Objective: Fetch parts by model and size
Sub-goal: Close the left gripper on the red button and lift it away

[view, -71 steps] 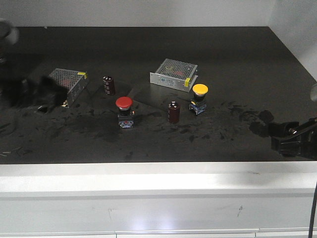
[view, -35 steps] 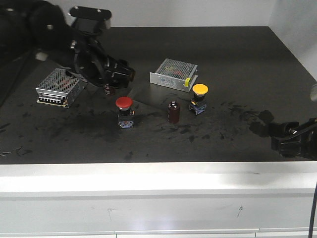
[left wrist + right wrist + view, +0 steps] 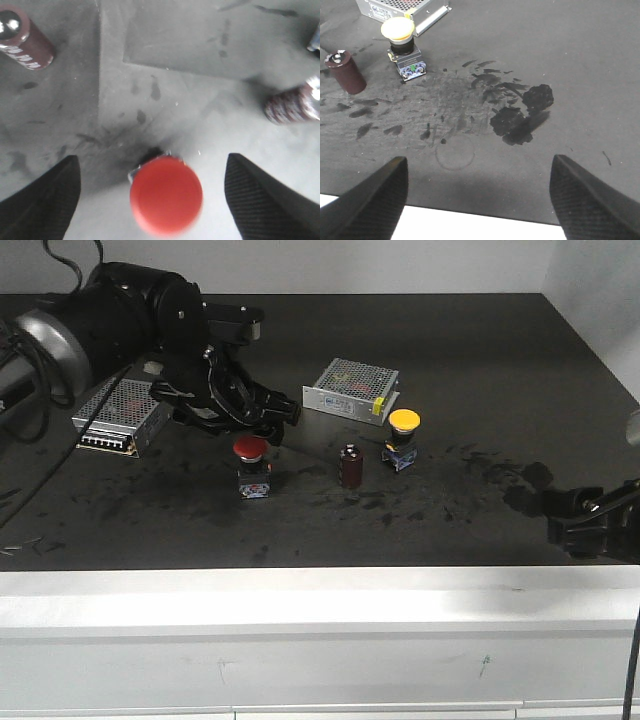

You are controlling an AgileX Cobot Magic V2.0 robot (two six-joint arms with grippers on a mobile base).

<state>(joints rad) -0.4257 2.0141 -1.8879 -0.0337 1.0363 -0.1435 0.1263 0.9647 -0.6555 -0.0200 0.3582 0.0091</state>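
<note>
**Over the red button: left gripper wide open**

On the dark table [image 3: 480,350], the red-capped switch [image 3: 251,462] stands upright near the middle, on its blue and black base. The left gripper [image 3: 268,428] hangs just behind and above the red cap. From the left wrist camera, its two black fingers [image 3: 42,202] are spread far apart. The red cap sits in the gap between them, and neither finger touches it. The gripper holds nothing.

The yellow-capped switch [image 3: 403,438] stands to the right of the red-capped switch, well apart from it. A brown capacitor [image 3: 350,465] stands upright between the two switches. A silver metal box [image 3: 352,388] lies just behind the yellow-capped switch. A second silver box [image 3: 115,418] lies at the left, beside the left arm.

The right gripper [image 3: 585,520] is low at the front right edge of the table, far from both switches. Its fingers [image 3: 592,200] are spread wide too, with only bare, smudged table between them. It holds nothing.
</note>
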